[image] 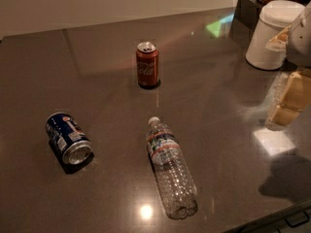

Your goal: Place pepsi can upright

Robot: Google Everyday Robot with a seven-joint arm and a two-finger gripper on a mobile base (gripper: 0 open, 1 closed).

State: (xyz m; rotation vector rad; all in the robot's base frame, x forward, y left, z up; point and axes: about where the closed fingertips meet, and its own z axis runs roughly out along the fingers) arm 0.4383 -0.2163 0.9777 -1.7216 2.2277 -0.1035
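Gripper [287, 101] is hanging at the right edge, partly cut off, but it is spread open. It is sitting well apart from the pepsi can [68, 138], which is lying on its side at the left of the surface [97, 57]. Holding still, it is not risking clipping the water bottle [171, 169] or setting that can rolling.

You look across a dark, glossy tabletop [218, 144] that meets a plain pale wall [121, 4] at the back. A round lamp glare [146, 211] shines near the front edge, and a greenish reflection [218, 27] lies back right, near a white lidded container [269, 33].
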